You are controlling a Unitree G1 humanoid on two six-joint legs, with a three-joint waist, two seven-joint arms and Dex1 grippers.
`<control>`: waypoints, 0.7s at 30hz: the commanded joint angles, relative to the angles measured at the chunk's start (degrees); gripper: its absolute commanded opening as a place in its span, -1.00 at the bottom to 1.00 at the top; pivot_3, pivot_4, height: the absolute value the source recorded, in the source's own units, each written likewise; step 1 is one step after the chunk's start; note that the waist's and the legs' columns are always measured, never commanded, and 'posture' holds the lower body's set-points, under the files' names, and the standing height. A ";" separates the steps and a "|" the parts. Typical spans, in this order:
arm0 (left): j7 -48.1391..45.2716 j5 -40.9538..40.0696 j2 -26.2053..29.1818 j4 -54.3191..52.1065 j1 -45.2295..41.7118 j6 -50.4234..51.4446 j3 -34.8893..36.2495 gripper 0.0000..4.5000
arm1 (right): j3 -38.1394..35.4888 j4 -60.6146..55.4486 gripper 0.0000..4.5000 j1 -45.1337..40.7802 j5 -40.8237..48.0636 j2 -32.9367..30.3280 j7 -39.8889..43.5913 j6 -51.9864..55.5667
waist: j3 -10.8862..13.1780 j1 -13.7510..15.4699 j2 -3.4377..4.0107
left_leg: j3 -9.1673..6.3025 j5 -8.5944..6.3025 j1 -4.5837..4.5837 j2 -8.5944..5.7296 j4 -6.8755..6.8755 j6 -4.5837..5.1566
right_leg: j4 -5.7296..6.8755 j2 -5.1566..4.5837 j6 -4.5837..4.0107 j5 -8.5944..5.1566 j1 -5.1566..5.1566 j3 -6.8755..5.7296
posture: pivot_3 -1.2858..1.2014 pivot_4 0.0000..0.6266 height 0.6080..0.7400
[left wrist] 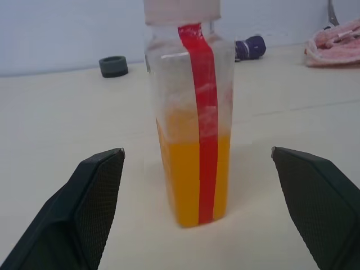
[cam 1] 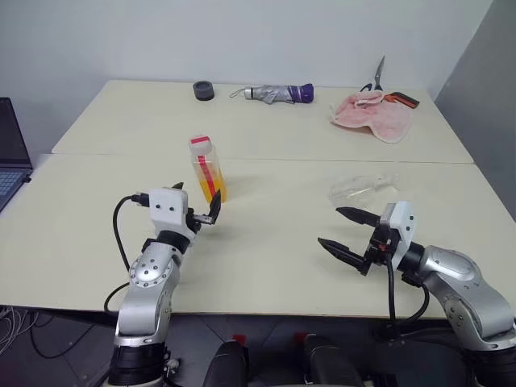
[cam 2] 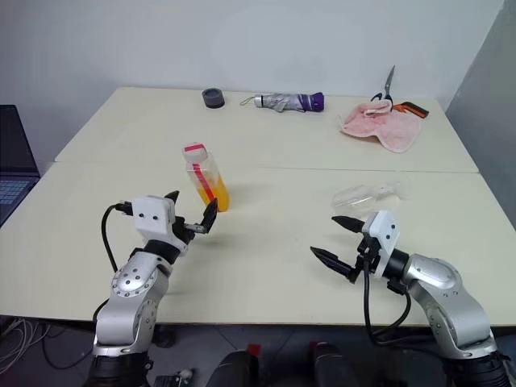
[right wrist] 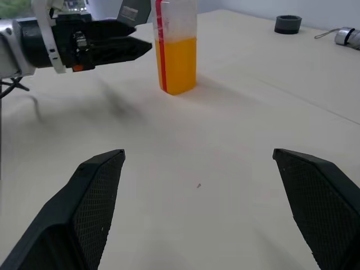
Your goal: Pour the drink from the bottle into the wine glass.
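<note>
We've got the bottle [cam 1: 207, 169] upright mid tabletop [cam 1: 266, 242], cap on, the drink [left wrist: 194, 180] filling roughly the lower half. Left gripper [cam 1: 196, 206] sits just short of it w/ fingers [left wrist: 93, 197] spread wide, holding nothing; in the left wrist view the bottle is centred between them, not yet touched. Right gripper [cam 1: 345, 232] is well apart to the right, fingers [right wrist: 95, 202] also wide and empty, aimed across toward the bottle. Main worry: the wine glass [cam 1: 363, 188] looks to be lying on its side just beyond the right gripper. It's clear on a pale tabletop, so we can't be sure of its pose or where the stem ends. If it is down, a pour can't start until it's stood up, and a thin stem plus rounded bowl means it rolls or slips out of a pinch easily. Second risk: bottle is narrow and tall for its base, so a left finger clipping one side before the other closes could shove or tip it. Squarish plastic walls may also flex and twist in the grip. Third: cap looks on, so tilting now gives nothing; uncapping needs both grippers, and a squeeze on soft walls could spurt drink. Umbrella [cam 1: 278, 93], cloth [cam 1: 372, 115], scissors [cam 1: 379, 79] are far back, no clash.
</note>
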 commanded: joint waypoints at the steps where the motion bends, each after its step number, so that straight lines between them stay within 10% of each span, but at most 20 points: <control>1: 2.09 1.60 -0.96 -0.81 -2.03 -0.71 -0.31 0.99 | -0.64 -1.54 1.00 -1.68 1.81 -1.24 2.48 0.44 | 0.00 -0.01 0.00 | 0.00 0.00 0.00 0.00 0.00 0.00 | 0.00 0.00 0.00 0.00 0.00 0.00 | 0.03 -0.52 1.00; 21: 7.98 4.08 -5.46 6.15 -11.48 -0.95 -0.27 0.99 | 0.73 -0.67 1.00 -10.40 3.98 -1.12 5.02 3.28 | 0.02 0.00 -0.04 | -0.03 0.00 -0.03 -0.03 0.02 -0.01 | 0.01 0.00 -0.10 0.08 0.00 -0.04 | 0.03 -0.52 1.00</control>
